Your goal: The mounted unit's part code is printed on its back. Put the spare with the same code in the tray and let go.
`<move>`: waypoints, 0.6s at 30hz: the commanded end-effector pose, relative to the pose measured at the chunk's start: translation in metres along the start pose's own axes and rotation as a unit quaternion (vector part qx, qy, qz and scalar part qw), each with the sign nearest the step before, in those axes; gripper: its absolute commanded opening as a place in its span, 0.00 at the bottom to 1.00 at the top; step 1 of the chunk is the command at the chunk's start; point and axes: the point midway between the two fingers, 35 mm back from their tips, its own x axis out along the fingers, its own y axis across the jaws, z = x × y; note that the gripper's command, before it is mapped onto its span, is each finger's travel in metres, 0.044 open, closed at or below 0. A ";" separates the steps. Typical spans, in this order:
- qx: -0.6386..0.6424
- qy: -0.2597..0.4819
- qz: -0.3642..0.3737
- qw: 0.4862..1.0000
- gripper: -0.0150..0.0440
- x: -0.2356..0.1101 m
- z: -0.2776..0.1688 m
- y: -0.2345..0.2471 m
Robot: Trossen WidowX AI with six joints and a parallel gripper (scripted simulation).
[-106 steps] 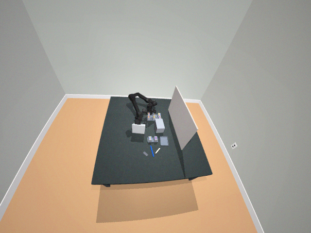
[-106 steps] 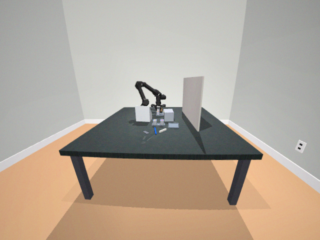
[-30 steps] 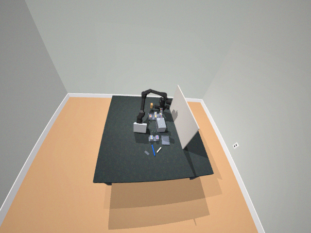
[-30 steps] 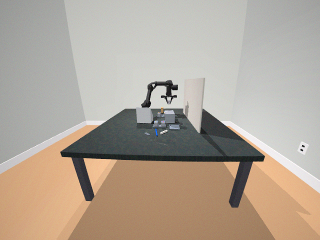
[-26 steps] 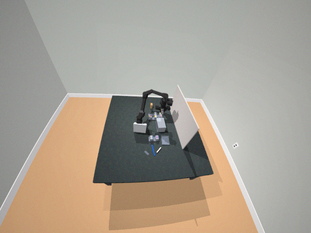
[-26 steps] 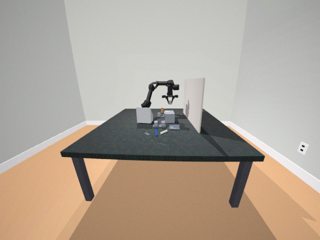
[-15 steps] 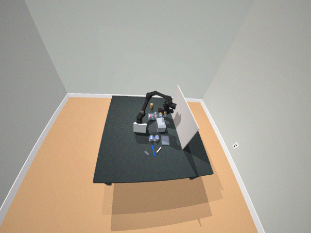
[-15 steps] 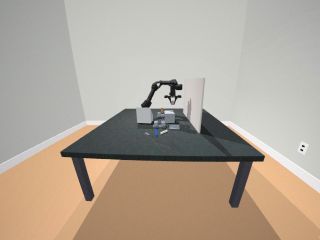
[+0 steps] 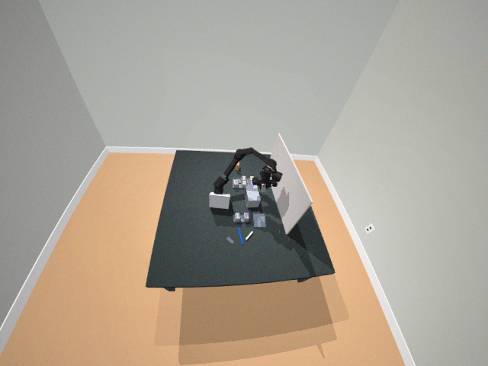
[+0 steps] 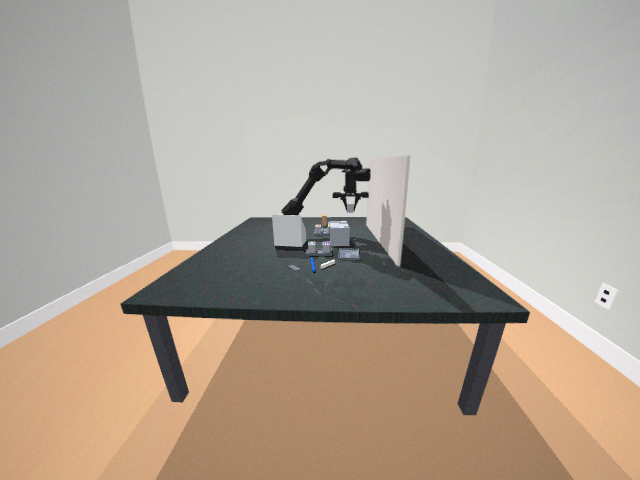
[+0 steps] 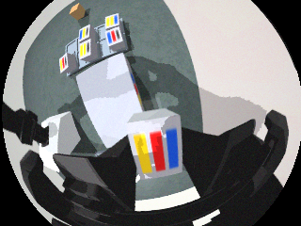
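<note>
My gripper (image 9: 263, 186) (image 10: 350, 205) (image 11: 152, 132) is shut on a grey spare with yellow, red and blue stripes, held high, beyond the large grey box and off its right side. That box (image 9: 252, 194) (image 10: 339, 235) (image 11: 103, 94) stands mid-table; its right side, seen edge-on in the wrist view, shows blue, red and yellow marks too slanted to read surely. The tray (image 9: 259, 220) (image 10: 348, 253) lies nearer the front and looks empty. Several striped spares (image 11: 85, 48) (image 11: 114, 37) sit in the rear rack (image 11: 72, 50). Two striped blocks (image 9: 237, 216) (image 9: 246, 216) stand left of the tray.
A tall pale panel (image 9: 289, 184) (image 10: 387, 206) stands close on the right. A white box (image 9: 219, 200) (image 10: 288, 230) is by the arm's base. An orange block (image 10: 324, 220) (image 11: 77, 11) stands at the back. A blue stick (image 9: 240, 236), white stick (image 9: 249, 235) and grey piece (image 9: 229, 239) lie in front.
</note>
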 end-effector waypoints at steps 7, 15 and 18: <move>0.009 -0.004 -0.001 1.000 0.25 0.005 -0.060 -0.009; 0.016 -0.012 0.005 1.000 0.25 0.015 -0.102 -0.008; 0.006 -0.013 0.005 1.000 0.25 0.018 -0.118 -0.008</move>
